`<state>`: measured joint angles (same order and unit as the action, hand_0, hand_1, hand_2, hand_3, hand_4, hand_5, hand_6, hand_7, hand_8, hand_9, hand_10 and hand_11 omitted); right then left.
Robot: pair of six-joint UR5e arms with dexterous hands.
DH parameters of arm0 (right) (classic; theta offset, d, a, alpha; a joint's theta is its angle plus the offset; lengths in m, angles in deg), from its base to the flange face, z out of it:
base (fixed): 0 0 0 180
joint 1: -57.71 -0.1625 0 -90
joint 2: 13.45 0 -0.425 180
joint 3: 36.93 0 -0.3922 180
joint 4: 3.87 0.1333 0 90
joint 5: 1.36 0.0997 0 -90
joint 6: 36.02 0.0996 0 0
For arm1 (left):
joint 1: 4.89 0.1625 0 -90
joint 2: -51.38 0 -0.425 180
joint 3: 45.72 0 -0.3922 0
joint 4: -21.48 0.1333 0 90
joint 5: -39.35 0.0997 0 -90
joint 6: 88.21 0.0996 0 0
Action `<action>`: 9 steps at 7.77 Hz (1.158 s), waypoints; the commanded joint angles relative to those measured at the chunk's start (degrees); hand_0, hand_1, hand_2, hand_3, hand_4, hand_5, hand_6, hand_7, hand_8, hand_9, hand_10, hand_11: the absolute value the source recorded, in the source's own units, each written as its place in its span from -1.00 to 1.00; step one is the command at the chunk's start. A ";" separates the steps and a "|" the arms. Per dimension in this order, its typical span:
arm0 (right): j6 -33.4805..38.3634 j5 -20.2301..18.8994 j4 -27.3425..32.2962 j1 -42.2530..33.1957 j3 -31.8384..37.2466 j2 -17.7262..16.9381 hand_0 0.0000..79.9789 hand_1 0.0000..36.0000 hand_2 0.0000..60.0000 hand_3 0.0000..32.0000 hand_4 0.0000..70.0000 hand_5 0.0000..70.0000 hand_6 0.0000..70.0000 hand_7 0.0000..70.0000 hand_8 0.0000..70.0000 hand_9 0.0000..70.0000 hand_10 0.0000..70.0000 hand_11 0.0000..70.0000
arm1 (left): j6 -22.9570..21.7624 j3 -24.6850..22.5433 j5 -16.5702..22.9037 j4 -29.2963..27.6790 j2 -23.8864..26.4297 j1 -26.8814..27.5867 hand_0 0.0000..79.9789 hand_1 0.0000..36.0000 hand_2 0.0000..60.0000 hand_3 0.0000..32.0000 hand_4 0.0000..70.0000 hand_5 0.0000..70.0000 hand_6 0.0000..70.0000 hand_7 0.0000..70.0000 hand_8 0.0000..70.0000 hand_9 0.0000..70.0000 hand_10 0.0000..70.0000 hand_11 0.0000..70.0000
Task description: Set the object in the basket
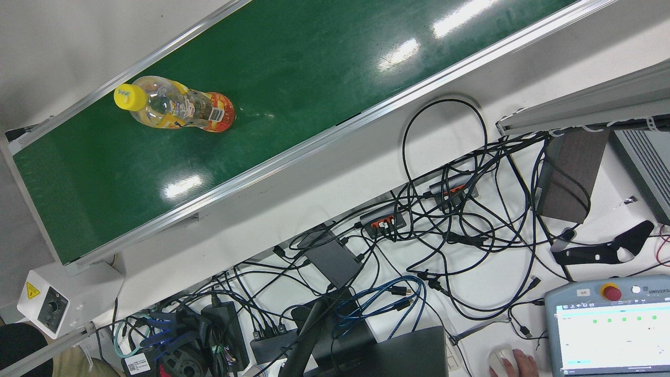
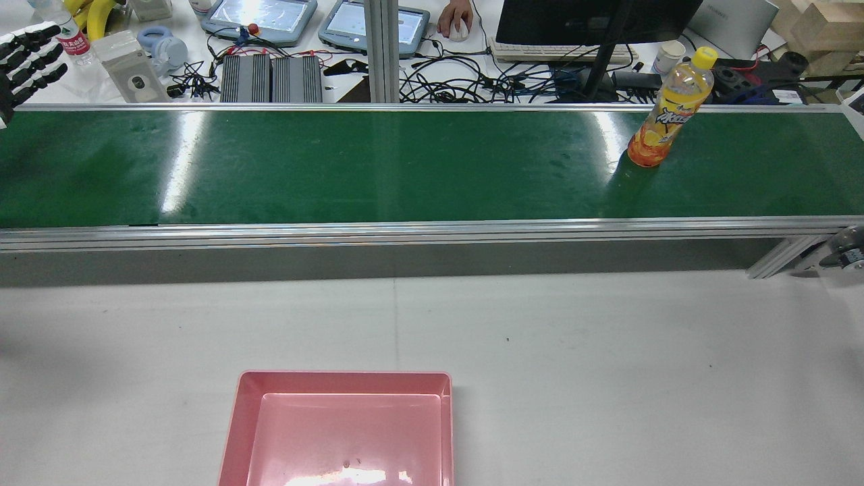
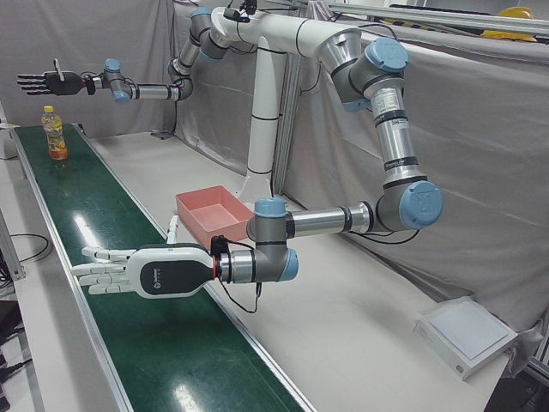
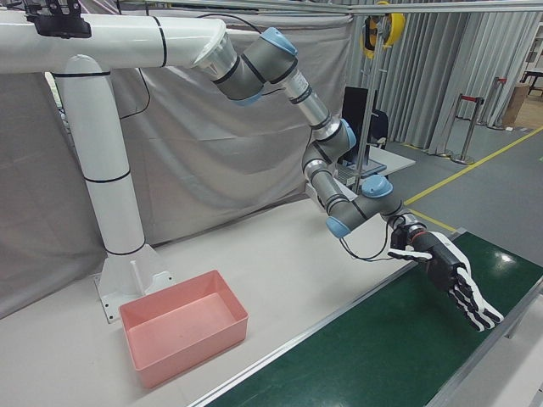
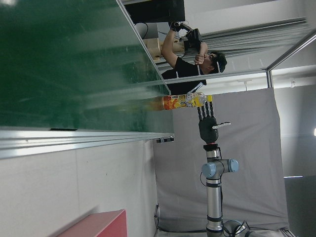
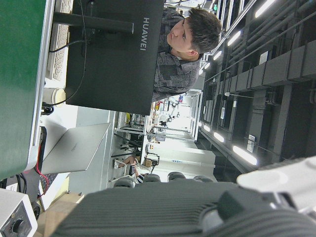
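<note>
An orange drink bottle (image 2: 665,121) with a yellow cap stands upright on the green belt, at its right end in the rear view. It also shows in the front view (image 1: 175,110) and far off in the left-front view (image 3: 56,133). The empty pink basket (image 2: 344,375) sits on the white table near the pedestal (image 3: 193,219) (image 4: 195,348). My left hand (image 3: 129,270) is open, held flat over the belt's other end, far from the bottle (image 4: 454,284) (image 2: 27,54). My right hand (image 3: 47,83) is open, fingers spread, in the air above and beside the bottle (image 5: 210,123).
The green conveyor belt (image 2: 405,162) with aluminium rails runs between the white table (image 2: 607,351) and the operators' desk with cables, a monitor (image 2: 594,20) and teach pendants. A person sits behind the desk (image 5: 190,59). A white box (image 3: 467,335) lies on the table's near corner.
</note>
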<state>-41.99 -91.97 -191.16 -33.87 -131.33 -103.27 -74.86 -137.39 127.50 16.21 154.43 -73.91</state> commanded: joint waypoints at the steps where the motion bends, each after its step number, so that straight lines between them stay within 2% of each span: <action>1: 0.09 0.00 0.00 0.00 0.00 0.00 -1.00 -1.00 -1.00 -1.00 -1.00 -1.00 -1.00 -1.00 -1.00 -1.00 -1.00 -1.00 | -0.08 0.00 0.00 0.00 0.05 0.02 0.36 -0.88 -1.00 -0.98 -0.72 -0.61 -1.00 -1.00 -0.91 -0.91 -0.90 -0.82; 9: 0.00 0.00 0.00 0.00 0.00 0.00 -1.00 -1.00 -1.00 -1.00 -1.00 -1.00 -1.00 -1.00 -1.00 -1.00 -1.00 -1.00 | -0.08 0.00 0.00 0.00 0.05 0.02 0.36 -0.88 -1.00 -0.98 -0.71 -0.60 -1.00 -1.00 -0.90 -0.90 -0.90 -0.82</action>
<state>-41.99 -91.97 -191.16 -33.87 -131.33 -103.27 -74.92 -137.39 127.50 16.21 154.48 -73.86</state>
